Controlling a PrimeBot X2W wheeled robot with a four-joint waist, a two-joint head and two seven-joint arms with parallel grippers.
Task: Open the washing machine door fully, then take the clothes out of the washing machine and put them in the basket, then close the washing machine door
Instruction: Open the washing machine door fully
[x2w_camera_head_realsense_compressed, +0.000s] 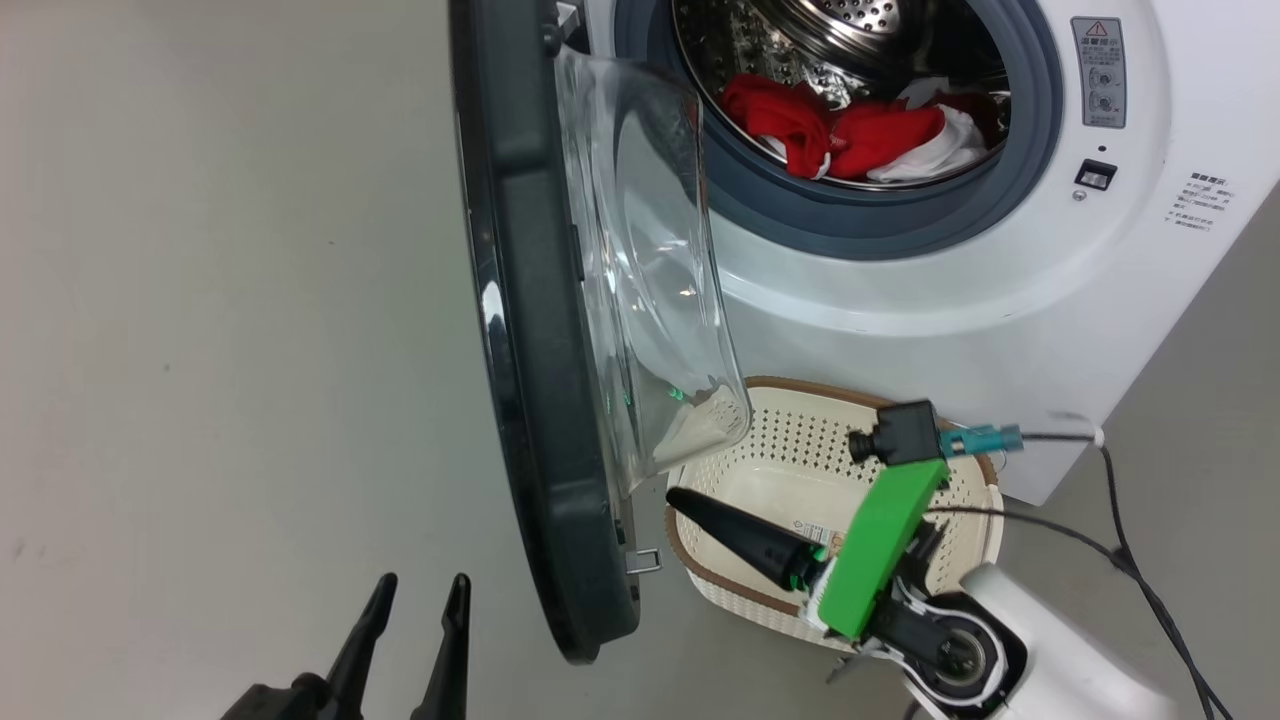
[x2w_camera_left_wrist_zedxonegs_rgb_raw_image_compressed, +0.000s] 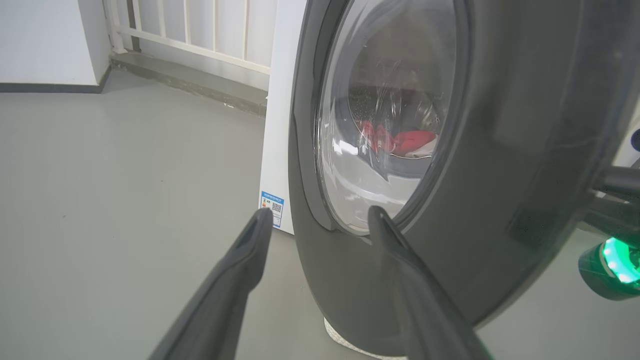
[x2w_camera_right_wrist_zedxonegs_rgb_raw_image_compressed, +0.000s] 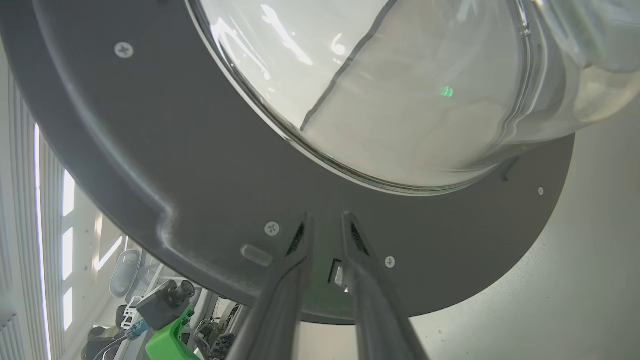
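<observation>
The washing machine (x2w_camera_head_realsense_compressed: 950, 300) stands at the upper right with its door (x2w_camera_head_realsense_compressed: 530, 330) swung out edge-on, the glass bowl (x2w_camera_head_realsense_compressed: 650, 250) facing the drum. Red and white clothes (x2w_camera_head_realsense_compressed: 860, 135) lie in the steel drum, and also show through the glass (x2w_camera_left_wrist_zedxonegs_rgb_raw_image_compressed: 400, 142). The cream basket (x2w_camera_head_realsense_compressed: 800, 385) sits on the floor under the opening. Over it my right gripper (x2w_camera_head_realsense_compressed: 672, 493) points at the door's inner face (x2w_camera_right_wrist_zedxonegs_rgb_raw_image_compressed: 150, 150), its tips (x2w_camera_right_wrist_zedxonegs_rgb_raw_image_compressed: 326, 217) a narrow gap apart, holding nothing. My left gripper (x2w_camera_head_realsense_compressed: 422, 582) is open outside the door (x2w_camera_left_wrist_zedxonegs_rgb_raw_image_compressed: 500, 150), its fingers (x2w_camera_left_wrist_zedxonegs_rgb_raw_image_compressed: 260, 230) empty.
Bare grey floor (x2w_camera_head_realsense_compressed: 200, 300) spreads to the left of the door. A black cable (x2w_camera_head_realsense_compressed: 1120, 540) trails over the floor at the right. A metal latch hook (x2w_camera_head_realsense_compressed: 645, 560) juts from the door's lower edge. A white railing (x2w_camera_left_wrist_zedxonegs_rgb_raw_image_compressed: 200, 35) stands behind the machine.
</observation>
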